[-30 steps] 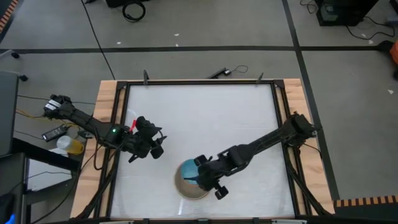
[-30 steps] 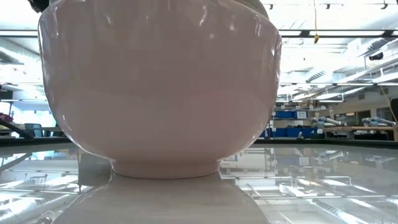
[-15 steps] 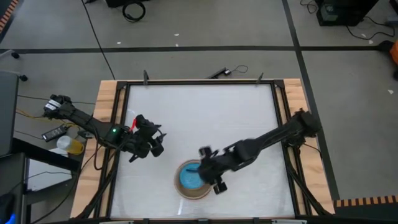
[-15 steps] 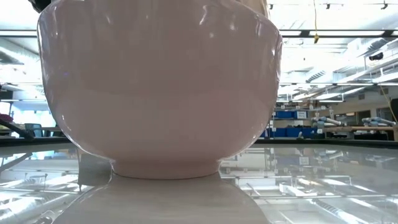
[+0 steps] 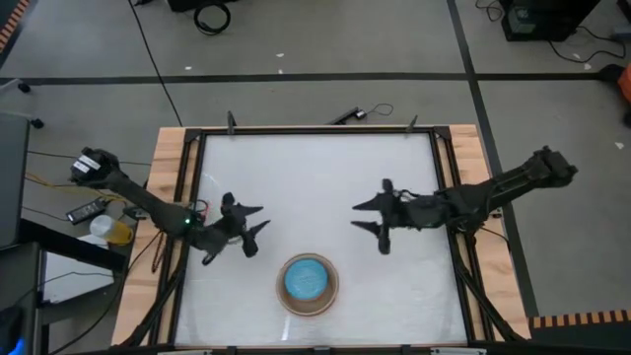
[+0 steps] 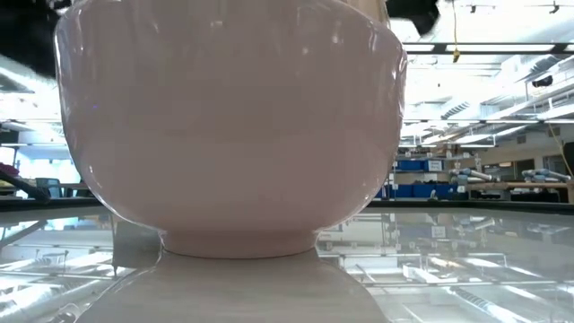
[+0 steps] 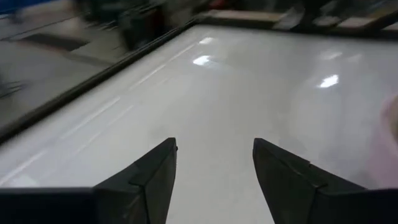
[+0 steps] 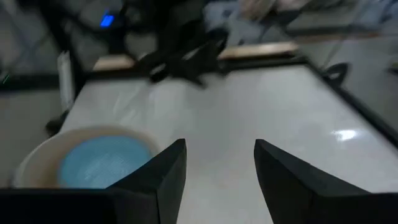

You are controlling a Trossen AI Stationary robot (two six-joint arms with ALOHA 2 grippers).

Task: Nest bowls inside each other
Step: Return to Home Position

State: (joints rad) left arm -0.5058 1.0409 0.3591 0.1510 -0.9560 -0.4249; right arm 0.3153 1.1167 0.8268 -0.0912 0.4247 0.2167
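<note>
A small bright blue bowl (image 5: 304, 280) sits nested inside a larger bowl with a beige rim (image 5: 330, 296) near the table's front edge; the right wrist view also shows the blue bowl (image 8: 102, 163). The low view is filled by the pale outer bowl (image 6: 233, 135), standing on its foot on the table. My right gripper (image 5: 367, 216) hovers open to the right of the bowls and farther back, with nothing between its fingers. My left gripper (image 5: 254, 220) hovers open to their left, also with nothing in it.
The white tabletop (image 5: 315, 177) is framed by a dark rail with wooden strips (image 5: 168, 168) at the sides. My left arm shows across the table in the right wrist view (image 8: 186, 56). Free room lies behind the bowls and toward the far edge.
My right gripper has let go of the blue bowl, which now rests inside the larger bowl, and has drawn back toward the table's right and far side, rising and rolling. My left gripper has sunk a little and tipped upward.
</note>
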